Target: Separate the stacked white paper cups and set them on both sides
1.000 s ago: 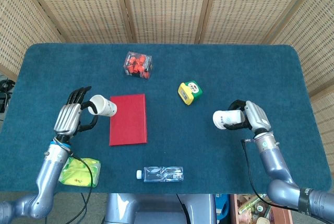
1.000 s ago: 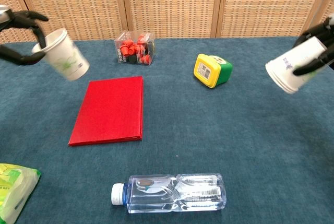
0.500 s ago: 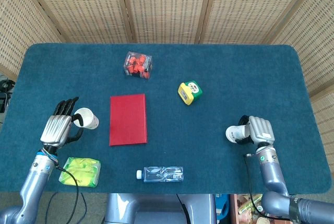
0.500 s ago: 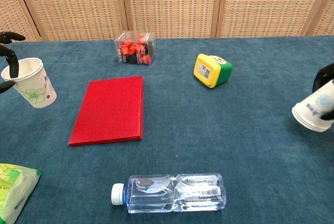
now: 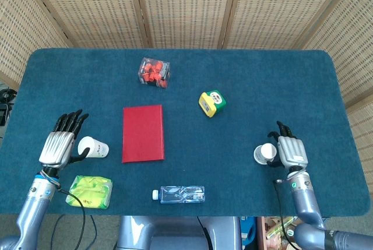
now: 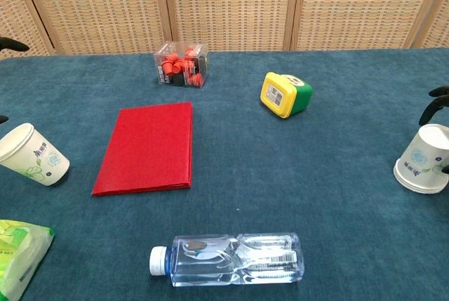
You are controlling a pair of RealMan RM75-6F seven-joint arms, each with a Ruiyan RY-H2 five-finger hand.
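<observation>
Cups are basically parked: left cup [image 5: 93, 147] at lower left sits tipped, just right of the spread left hand [image 5: 58, 145]; right cup [image 5: 266, 154] at lower right, beside the spread right hand [image 5: 290, 151].

Woven cane screen panels [image 5: 186, 5] in pale wooden frames stand behind the tabletop [image 5: 262, 81], which is covered in dark teal carpet-like cloth under even light.
</observation>
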